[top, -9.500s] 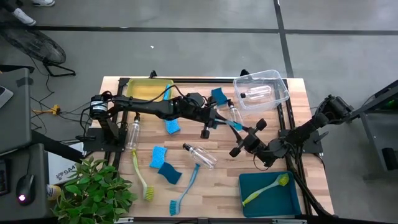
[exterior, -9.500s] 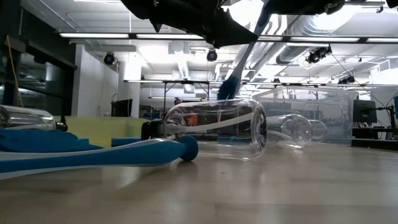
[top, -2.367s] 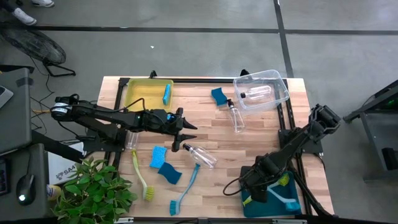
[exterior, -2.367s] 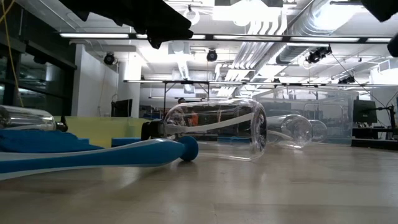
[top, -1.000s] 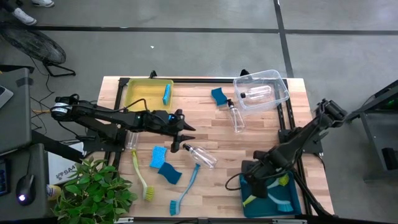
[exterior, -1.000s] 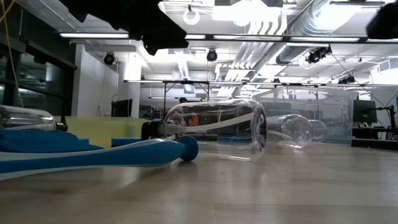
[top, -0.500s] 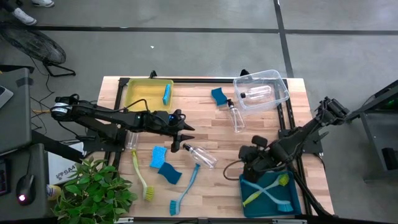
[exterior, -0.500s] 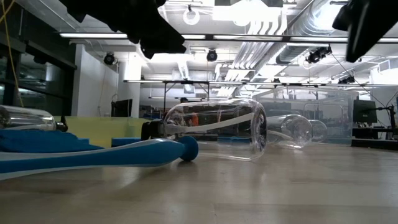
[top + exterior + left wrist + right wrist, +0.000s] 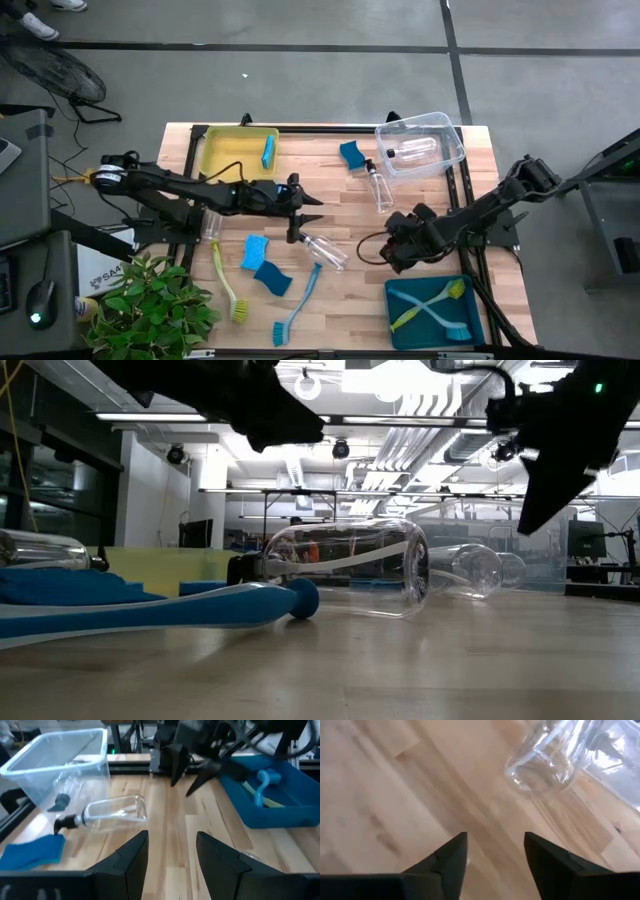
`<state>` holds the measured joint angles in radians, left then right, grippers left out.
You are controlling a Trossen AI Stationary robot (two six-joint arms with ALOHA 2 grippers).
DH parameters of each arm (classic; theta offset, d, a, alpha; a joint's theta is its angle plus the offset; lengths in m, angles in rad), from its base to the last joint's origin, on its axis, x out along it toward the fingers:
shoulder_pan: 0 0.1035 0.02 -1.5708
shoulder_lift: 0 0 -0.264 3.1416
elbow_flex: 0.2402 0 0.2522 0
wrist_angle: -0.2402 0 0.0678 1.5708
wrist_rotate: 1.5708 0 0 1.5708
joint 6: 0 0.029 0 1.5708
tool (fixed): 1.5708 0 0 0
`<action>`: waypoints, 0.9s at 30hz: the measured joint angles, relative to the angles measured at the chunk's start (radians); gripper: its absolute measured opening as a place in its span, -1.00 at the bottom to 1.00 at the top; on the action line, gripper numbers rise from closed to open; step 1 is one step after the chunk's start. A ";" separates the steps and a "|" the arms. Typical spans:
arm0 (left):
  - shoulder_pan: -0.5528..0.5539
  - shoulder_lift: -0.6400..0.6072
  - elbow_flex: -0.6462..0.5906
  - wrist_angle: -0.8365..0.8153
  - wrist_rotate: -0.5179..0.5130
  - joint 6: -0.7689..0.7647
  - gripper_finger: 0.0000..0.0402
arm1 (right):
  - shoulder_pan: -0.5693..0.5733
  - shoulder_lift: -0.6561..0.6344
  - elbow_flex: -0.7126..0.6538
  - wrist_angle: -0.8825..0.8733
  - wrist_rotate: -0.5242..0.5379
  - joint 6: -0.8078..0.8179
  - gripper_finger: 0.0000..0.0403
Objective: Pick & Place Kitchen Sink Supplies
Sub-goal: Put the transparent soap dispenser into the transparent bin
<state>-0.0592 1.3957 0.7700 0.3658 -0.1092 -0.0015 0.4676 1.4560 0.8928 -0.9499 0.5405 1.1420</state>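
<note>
My left gripper (image 9: 303, 218) (image 9: 170, 855) hovers open over the table's middle, just left of a clear bottle (image 9: 322, 250) lying on its side. My right gripper (image 9: 392, 250) (image 9: 495, 855) stands open above bare wood behind the teal bin (image 9: 396, 300), tilted down, with a second clear bottle's base (image 9: 545, 767) ahead of it. That bottle (image 9: 378, 190) (image 9: 110, 815) lies near the clear bin (image 9: 455, 140). A blue brush (image 9: 445, 322) and a yellow-green brush (image 9: 425, 305) lie crossed in the teal bin. Blue sponges (image 9: 253, 250) (image 9: 272, 278) (image 9: 352, 153) rest flat on the table.
A yellow bin (image 9: 215, 150) at the far left holds a sponge (image 9: 267, 150). The clear bin holds a bottle (image 9: 410, 150). Another bottle (image 9: 213, 215) lies under my left arm. A yellow-green brush (image 9: 228, 285) and a blue brush (image 9: 298, 300) lie near the front edge, beside a leafy plant (image 9: 150, 310).
My right gripper has left the teal bin, going toward the table's far edge and left to the bare wood behind it, and it has turned about. The blue brush stays in the bin, across the yellow-green one. My left gripper has edged slightly toward the right.
</note>
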 joint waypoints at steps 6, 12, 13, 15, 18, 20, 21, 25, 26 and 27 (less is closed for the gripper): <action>0.001 0.102 0.000 0.145 -0.014 0.025 -0.19 | -0.063 -0.012 -0.079 0.147 0.083 0.007 0.18; 0.001 0.153 0.000 0.191 -0.015 0.024 -0.19 | -0.130 -0.013 -0.091 0.219 0.160 0.002 0.26; 0.001 0.156 0.000 0.190 -0.016 0.024 -0.19 | -0.140 -0.012 -0.091 0.226 0.171 0.002 0.27; 0.001 0.159 0.000 0.185 -0.016 0.024 -0.19 | -0.155 -0.013 -0.090 0.242 0.186 0.002 0.27; 0.001 0.158 0.000 0.188 -0.017 0.021 -0.19 | -0.178 -0.013 -0.090 0.238 0.188 0.002 0.30; 0.001 0.158 0.000 0.188 -0.016 0.020 -0.19 | -0.193 -0.012 -0.090 0.247 0.188 0.002 0.34; 0.001 0.158 0.000 0.188 -0.016 0.020 -0.19 | -0.198 -0.012 -0.090 0.250 0.187 -0.001 0.36; 0.001 0.158 0.000 0.188 -0.016 0.019 -0.19 | -0.220 -0.012 -0.090 0.249 0.172 -0.022 0.47; 0.001 0.158 0.000 0.188 -0.016 0.016 -0.19 | -0.227 -0.012 -0.090 0.249 0.161 -0.023 0.50; 0.001 0.158 0.000 0.187 -0.016 0.011 -0.19 | -0.234 -0.012 -0.090 0.249 0.152 -0.024 0.52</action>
<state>-0.0586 1.5539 0.7696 0.5526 -0.1249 0.0090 0.2336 1.4437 0.8024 -0.7011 0.6921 1.1179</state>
